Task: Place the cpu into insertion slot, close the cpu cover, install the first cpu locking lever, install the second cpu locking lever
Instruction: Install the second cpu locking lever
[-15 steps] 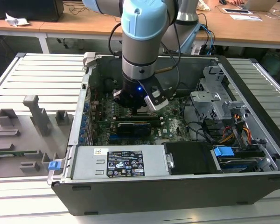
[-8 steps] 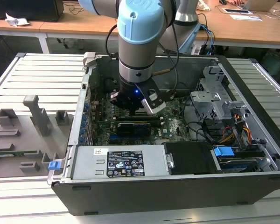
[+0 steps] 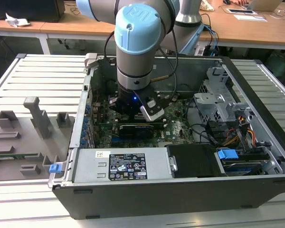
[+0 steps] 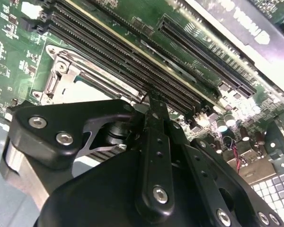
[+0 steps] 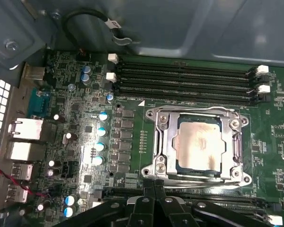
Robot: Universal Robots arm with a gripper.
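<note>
The gripper hangs clenched with nothing between its fingers, its tips at the near edge of the slot. Inside the slot lies the cpu, with the cover closed flat around it. Beyond the slot run the memory slots.

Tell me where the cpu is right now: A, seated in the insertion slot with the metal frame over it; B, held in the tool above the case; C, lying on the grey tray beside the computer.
A: in the first wrist view the cpu sits in the insertion slot, framed by the cpu cover.
</note>
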